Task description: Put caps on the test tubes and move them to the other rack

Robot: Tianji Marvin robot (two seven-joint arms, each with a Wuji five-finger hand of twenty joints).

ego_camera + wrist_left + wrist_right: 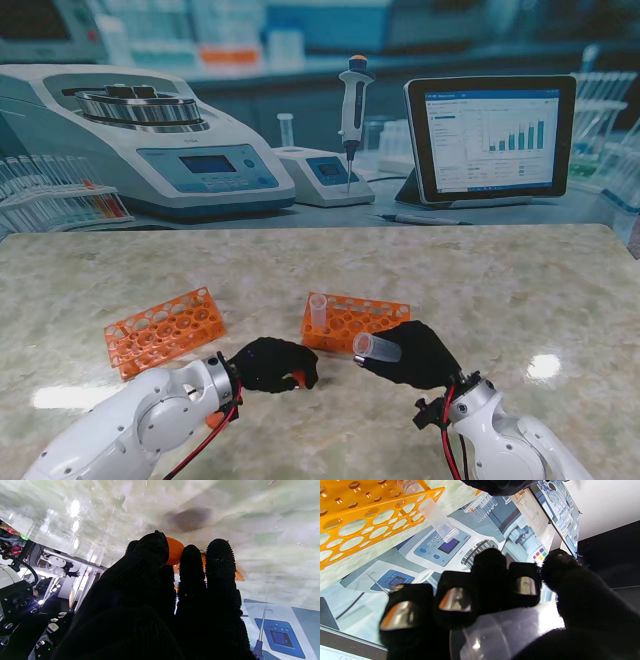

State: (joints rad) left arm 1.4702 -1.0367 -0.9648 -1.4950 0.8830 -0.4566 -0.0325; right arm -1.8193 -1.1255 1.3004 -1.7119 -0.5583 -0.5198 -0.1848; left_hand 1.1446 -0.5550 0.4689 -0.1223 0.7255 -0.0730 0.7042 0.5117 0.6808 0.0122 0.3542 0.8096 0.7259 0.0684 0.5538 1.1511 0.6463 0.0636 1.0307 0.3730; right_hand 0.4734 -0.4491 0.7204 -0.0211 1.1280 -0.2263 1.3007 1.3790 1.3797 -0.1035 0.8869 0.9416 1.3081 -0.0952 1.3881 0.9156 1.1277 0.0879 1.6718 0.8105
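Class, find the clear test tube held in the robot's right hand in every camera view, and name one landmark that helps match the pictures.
Stand view: test tube in the right hand, just right of centre, open end toward the left.
Left wrist view: not in it.
Right wrist view: large, blurred, close to the lens.
Shared landmark: the orange rack holding one upright tube.
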